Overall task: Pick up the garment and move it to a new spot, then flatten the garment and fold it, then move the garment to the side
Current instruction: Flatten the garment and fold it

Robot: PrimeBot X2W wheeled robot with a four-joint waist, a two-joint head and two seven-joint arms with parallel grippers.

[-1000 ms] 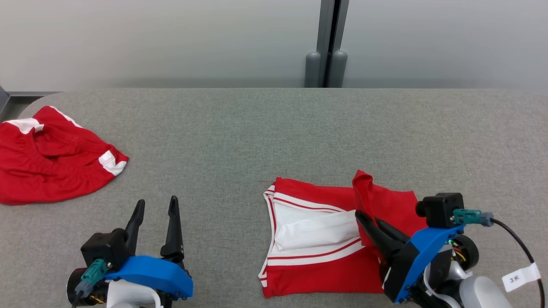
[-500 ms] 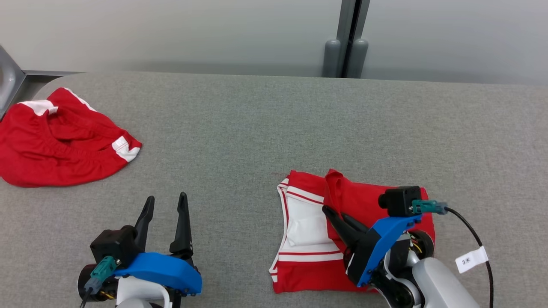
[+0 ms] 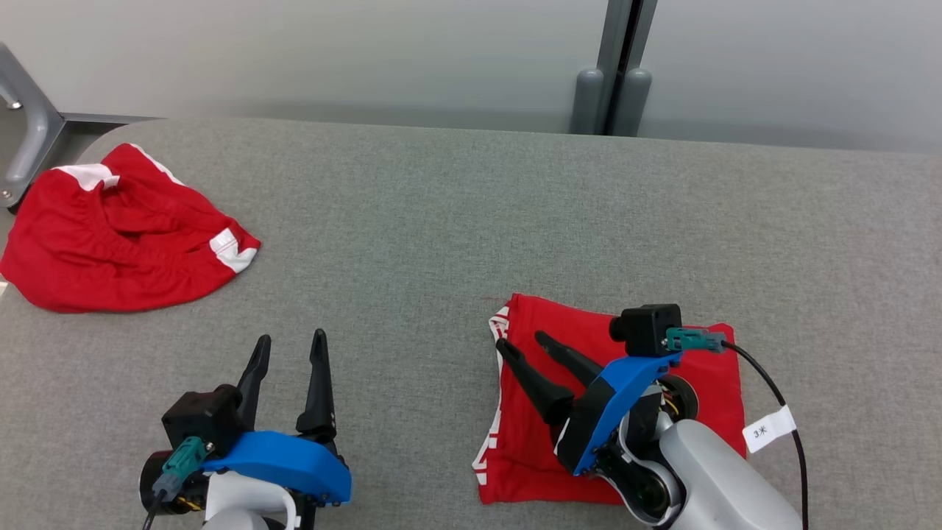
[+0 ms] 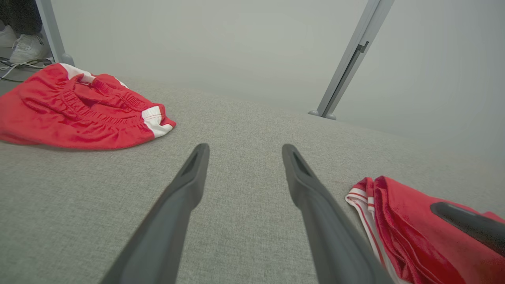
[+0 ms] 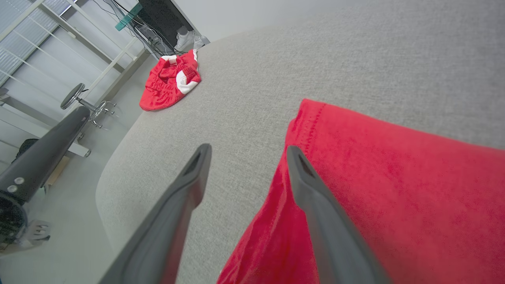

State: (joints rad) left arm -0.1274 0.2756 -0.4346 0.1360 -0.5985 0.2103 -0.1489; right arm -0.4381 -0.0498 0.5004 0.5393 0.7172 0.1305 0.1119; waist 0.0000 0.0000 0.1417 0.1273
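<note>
Right jaws gape over folded garment (image 3: pixel 581 324), striped edge facing left.

A second ago your right end effector (image 3: pixel 522 339) was pinched on a raised flap of the garment (image 3: pixel 567 316). It has carried that flap toward nine o'clock, and its fingers now stand spread, the flap let go. The white lining that showed is covered: the flap lies flat over it, reaching the garment's nine o'clock edge. Your head camera has swung too, sliding the whole view toward three o'clock.
</note>
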